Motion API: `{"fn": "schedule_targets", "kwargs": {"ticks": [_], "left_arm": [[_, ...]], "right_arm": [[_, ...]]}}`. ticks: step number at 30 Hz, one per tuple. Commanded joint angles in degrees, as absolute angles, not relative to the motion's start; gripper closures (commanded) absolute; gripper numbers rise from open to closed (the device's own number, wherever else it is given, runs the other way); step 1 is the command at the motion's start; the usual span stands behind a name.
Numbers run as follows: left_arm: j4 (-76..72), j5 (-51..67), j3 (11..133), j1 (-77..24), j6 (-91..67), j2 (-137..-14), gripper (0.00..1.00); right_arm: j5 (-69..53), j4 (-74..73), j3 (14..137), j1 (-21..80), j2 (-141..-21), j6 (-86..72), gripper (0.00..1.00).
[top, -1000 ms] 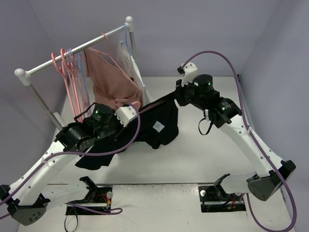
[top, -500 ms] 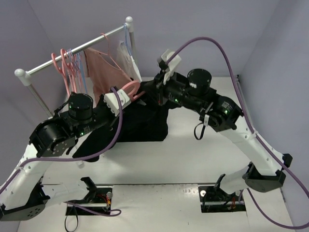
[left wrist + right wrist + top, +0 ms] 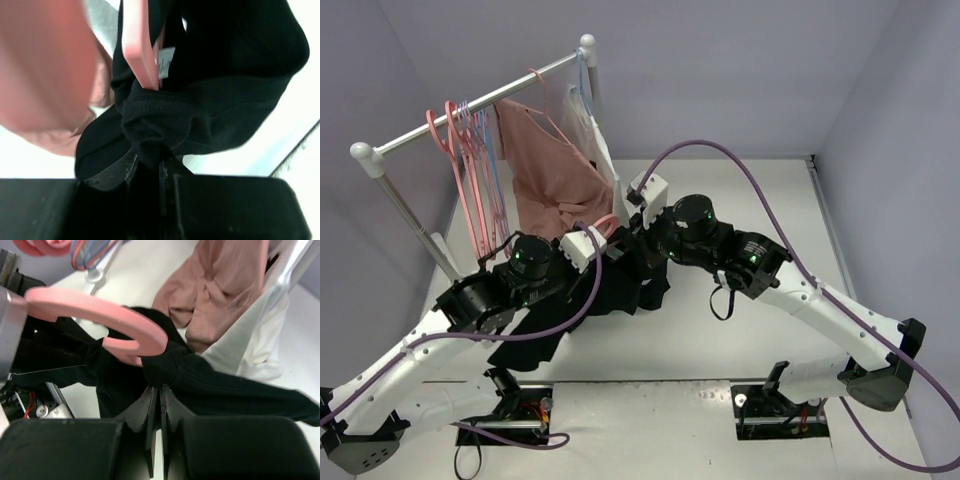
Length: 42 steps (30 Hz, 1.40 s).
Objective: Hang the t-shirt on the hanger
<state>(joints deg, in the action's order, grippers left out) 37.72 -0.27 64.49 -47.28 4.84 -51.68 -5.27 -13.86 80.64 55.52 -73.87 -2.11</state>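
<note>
1. The left jaws were pressed together on a rolled fold of the t-shirt (image 3: 220, 100). We took it for the neck edge, since the white label (image 3: 167, 62) sat just above them.
2. The hanger (image 3: 137, 45) ran down into the black cloth directly above those jaws, touching the pinched fold. We judged the grip was there to keep the neck bunched around the plastic.
3. The right jaws were likewise clamped on a bunch of the shirt. The hanger's curved hook stood free of the cloth just above them and to their left.
4. From above, both pairs of jaws sat close together with the shirt between and below them. Its lower part trailed toward the surface (image 3: 750, 200), though we could not tell whether it touched.
5. Neither pair of jaws held the hanger itself, so it seemed to be carried only by the cloth. We judged it could slip if either grip loosened.
6. Beyond the right jaws hung the pink garment (image 3: 225, 285) and the white garment (image 3: 260, 345), under the rail (image 3: 470, 112). They were near enough that we thought the hook might snag them.
</note>
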Motion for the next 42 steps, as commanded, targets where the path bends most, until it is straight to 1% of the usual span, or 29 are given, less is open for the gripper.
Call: {"fn": "schedule_targets", "kwargs": {"ticks": [1, 2, 4, 7, 8, 9, 10, 11, 12, 15, 17, 20, 21, 24, 26, 31, 38, 42], "left_arm": [[22.6, -0.7, 61.3, -47.5, 1.8, -48.8, 1.0], [22.0, -0.4, 60.4, -47.5, 2.0, -48.0, 1.0], [20.6, 0.1, 59.3, -47.5, 3.2, -46.7, 1.0], [19.9, 2.8, 57.5, -47.5, 4.8, -44.5, 1.0], [19.8, 3.8, 57.0, -47.5, 5.1, -43.9, 1.0], [19.9, 5.1, 56.4, -47.5, 5.5, -42.9, 1.0], [20.1, 6.1, 55.5, -47.5, 5.9, -42.5, 1.0], [20.4, 6.5, 54.7, -47.5, 6.0, -41.4, 1.0], [20.7, 7.0, 54.7, -47.5, 6.2, -40.8, 1.0], [22.9, 9.2, 54.4, -47.5, 7.5, -39.1, 1.0], [25.0, 10.2, 55.1, -47.5, 8.9, -38.3, 1.0], [27.5, 10.9, 56.7, -47.5, 10.2, -38.2, 1.0], [28.0, 10.4, 57.0, -47.5, 10.7, -38.3, 1.0], [29.1, 10.6, 58.4, -47.4, 11.9, -38.6, 1.0], [30.4, 11.2, 59.7, -47.3, 12.9, -39.1, 1.0], [32.6, 14.5, 61.8, -47.3, 14.9, -41.5, 1.0], [33.4, 18.5, 63.5, -46.6, 16.7, -44.3, 1.0], [34.3, 19.6, 64.1, -46.0, 17.6, -45.5, 1.0]], "right_arm": [[-4.4, -7.1, 79.7, 56.1, -73.1, -4.5, 1.0], [-4.3, -7.1, 79.3, 56.1, -73.2, -4.1, 0.98], [-3.9, -7.2, 78.3, 56.0, -73.2, -2.6, 0.85], [-4.3, -7.3, 77.0, 55.2, -71.8, 0.4, 0.59], [-4.8, -7.5, 76.7, 54.8, -71.0, 2.3, 0.52], [-5.7, -7.5, 76.1, 54.0, -69.3, 5.1, 0.39], [-7.7, -7.7, 75.9, 52.5, -67.8, 7.9, 0.31], [-9.6, -8.7, 75.7, 49.9, -67.1, 9.5, 0.28], [-11.7, -9.3, 75.6, 49.6, -66.5, 11.1, 0.26], [-22.0, -11.6, 75.3, 40.6, -64.5, 16.1, 0.21], [-27.2, -12.1, 74.2, 37.2, -63.4, 20.5, 0.19], [-32.6, -13.2, 72.9, 35.5, -62.9, 26.9, 0.18], [-36.6, -15.2, 72.8, 35.3, -63.1, 29.2, 0.18], [-41.3, -21.4, 74.7, 35.3, -66.8, 37.1, 0.18], [-44.5, -25.7, 75.6, 35.4, -70.4, 39.7, 0.18], [-48.9, -26.9, 76.6, 36.2, -74.0, 41.9, 0.2], [-47.8, -26.9, 79.3, 39.0, -78.0, 42.2, 0.38], [-48.4, -26.9, 79.1, 39.0, -76.7, 42.3, 0.47]]}}
